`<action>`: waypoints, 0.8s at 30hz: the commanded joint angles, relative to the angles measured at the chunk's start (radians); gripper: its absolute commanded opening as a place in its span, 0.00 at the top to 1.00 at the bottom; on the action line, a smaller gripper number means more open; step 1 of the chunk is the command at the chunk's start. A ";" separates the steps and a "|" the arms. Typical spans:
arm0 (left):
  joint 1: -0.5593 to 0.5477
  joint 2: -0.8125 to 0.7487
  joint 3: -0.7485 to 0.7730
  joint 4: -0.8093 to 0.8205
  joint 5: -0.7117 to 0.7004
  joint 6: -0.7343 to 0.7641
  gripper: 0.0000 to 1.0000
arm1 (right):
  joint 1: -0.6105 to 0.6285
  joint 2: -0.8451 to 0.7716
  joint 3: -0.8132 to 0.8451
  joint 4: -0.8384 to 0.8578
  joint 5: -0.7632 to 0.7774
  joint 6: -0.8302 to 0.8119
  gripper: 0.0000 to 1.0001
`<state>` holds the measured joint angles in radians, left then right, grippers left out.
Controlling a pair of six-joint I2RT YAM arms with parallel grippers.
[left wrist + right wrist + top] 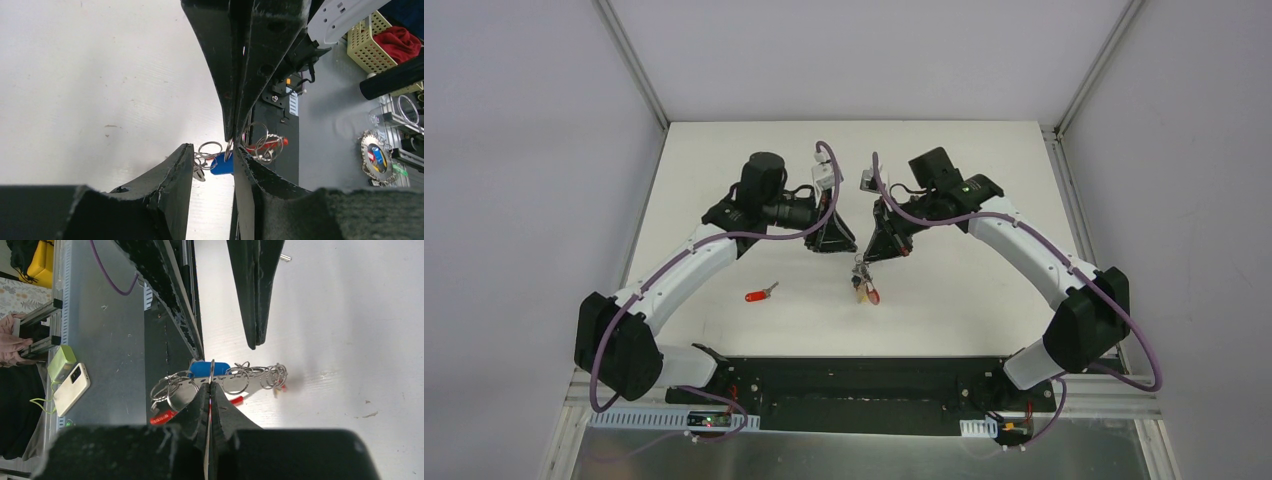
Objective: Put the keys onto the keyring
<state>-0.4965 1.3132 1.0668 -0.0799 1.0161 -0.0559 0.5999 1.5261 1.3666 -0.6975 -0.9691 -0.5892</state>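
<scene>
The keyring, grey metal rings with a red band and a blue tag, hangs under my right gripper. In the right wrist view my right gripper is shut on one ring of the keyring, with the blue tag behind it. My left gripper is right beside it on the left. In the left wrist view my left gripper is open, and its fingertips flank the keyring. A red-headed key lies on the white table, left of the keyring. Other keys hang in the bunch under my right gripper.
The black base rail runs along the table's near edge. The metal frame posts stand at the far corners. Beyond the table edge are a phone, a green box and a cream basket.
</scene>
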 commanded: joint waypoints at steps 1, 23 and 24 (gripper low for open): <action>-0.008 -0.022 -0.034 0.060 0.063 0.029 0.65 | 0.001 -0.004 0.032 0.004 -0.046 -0.028 1.00; -0.058 0.032 -0.024 0.023 0.072 0.073 0.84 | 0.000 0.006 0.035 0.008 -0.063 -0.026 1.00; -0.059 0.033 -0.022 0.019 0.072 0.076 0.86 | 0.001 0.007 0.035 0.008 -0.062 -0.026 1.00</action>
<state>-0.5442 1.3407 1.0313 -0.0597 1.0481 -0.0204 0.5999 1.5345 1.3666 -0.6971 -0.9787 -0.5922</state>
